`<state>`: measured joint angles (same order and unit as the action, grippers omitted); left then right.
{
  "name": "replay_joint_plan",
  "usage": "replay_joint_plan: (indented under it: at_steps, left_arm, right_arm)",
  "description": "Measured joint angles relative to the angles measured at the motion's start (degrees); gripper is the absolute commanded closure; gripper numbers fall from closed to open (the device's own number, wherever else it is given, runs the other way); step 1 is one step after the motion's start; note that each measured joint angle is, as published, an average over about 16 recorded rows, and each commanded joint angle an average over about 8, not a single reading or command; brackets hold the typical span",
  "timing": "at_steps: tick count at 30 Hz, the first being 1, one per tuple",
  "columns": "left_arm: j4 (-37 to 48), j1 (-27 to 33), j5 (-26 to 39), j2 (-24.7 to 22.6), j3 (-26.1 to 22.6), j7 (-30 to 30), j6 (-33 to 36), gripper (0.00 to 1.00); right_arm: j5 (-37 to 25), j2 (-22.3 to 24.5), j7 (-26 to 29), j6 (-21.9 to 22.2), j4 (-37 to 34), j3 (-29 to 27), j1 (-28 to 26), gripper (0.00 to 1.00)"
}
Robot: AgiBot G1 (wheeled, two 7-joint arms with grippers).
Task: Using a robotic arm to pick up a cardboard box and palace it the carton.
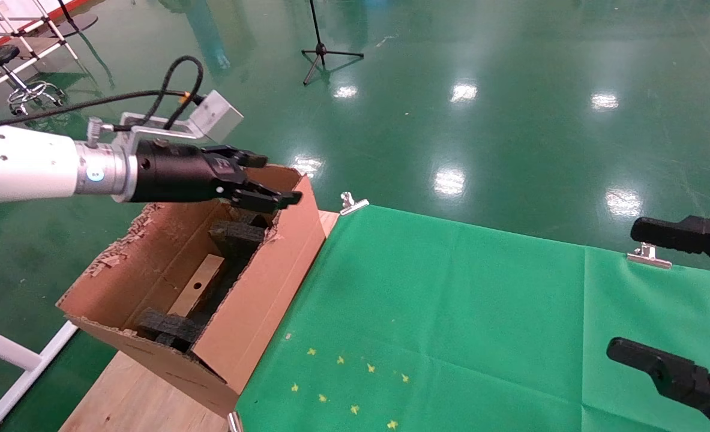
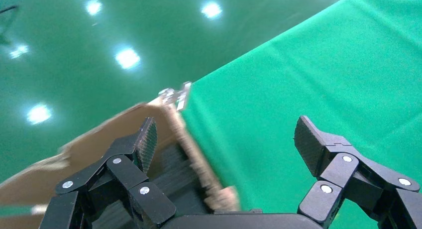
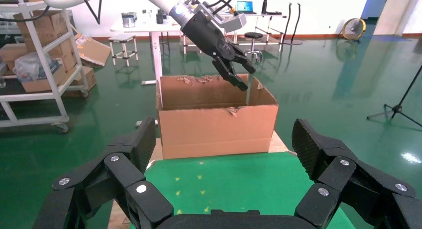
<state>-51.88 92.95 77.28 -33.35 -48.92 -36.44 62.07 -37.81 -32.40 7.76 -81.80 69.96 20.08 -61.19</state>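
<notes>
The carton, large and brown with ragged torn flaps, stands at the table's left end and holds black foam blocks. A tan flat piece lies between the blocks; I cannot tell whether it is the small cardboard box. My left gripper, on the white arm, hovers open and empty over the carton's far end. It also shows in its own wrist view above the carton's torn wall, and in the right wrist view above the carton. My right gripper is open and empty at the right.
A green cloth covers the table, held by metal clips, with small yellow marks near the front. Bare wood shows under the carton. A tripod stands on the green floor beyond.
</notes>
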Motion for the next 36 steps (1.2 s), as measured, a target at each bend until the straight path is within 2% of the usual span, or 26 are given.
replay_joint_plan:
  at_steps: [36]
  left_arm:
    - [-17.2, -24.8, -28.0, -1.3, 26.0, 20.3, 18.7, 0.00]
  right_arm:
    - [0.0, 0.0, 0.0, 0.0, 0.0, 0.0, 0.0, 0.00]
